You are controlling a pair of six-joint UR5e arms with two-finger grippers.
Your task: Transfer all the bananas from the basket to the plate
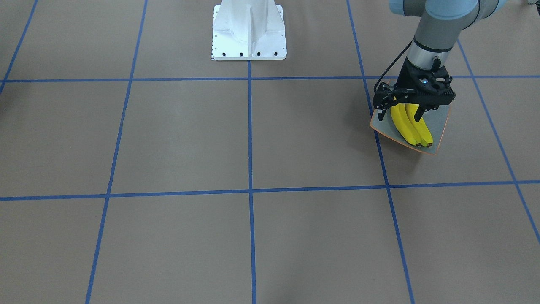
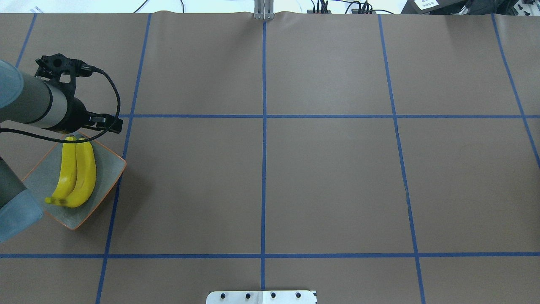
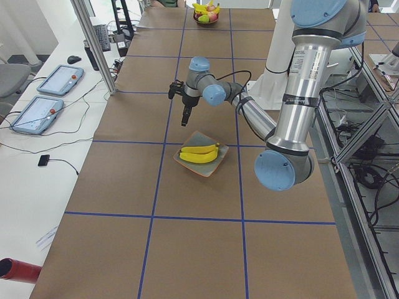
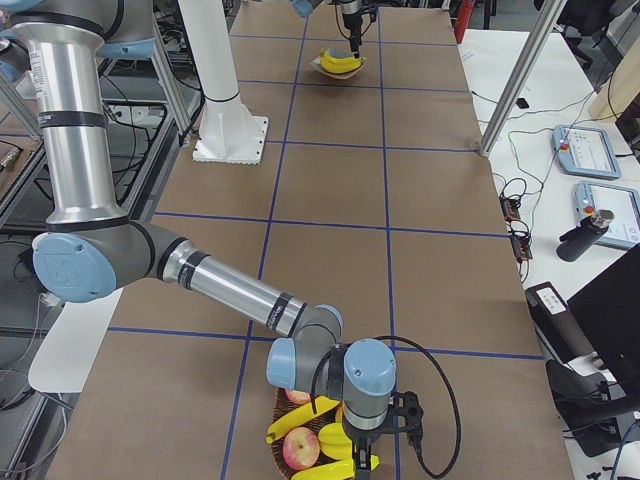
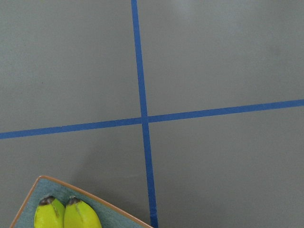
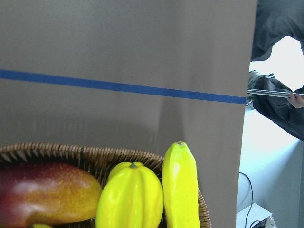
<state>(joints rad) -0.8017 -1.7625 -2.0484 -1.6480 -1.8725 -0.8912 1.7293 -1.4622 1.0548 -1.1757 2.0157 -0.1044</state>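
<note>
On my left, the plate [image 2: 107,166] sits on the surface [image 2: 295,181] and carries two bananas [image 2: 80,173]. They lie touching side by side, long axes running from my base outward toward the operators' side, curves matched. My left pincer [image 1: 400,110] hangs above the plate, fingers spread, holding nothing. Just past the plate's corner, blue tape lines [image 5: 144,118] cross. Well apart, at the far right end, my right pincer [image 4: 360,462] hangs over the basket [image 6: 57,153]; it is open, holding nothing. A basket banana [image 6: 180,185] reaches tip-first past the rim, crowded by a yellow fruit [image 6: 130,197] and a red fruit [image 6: 42,194].
</note>
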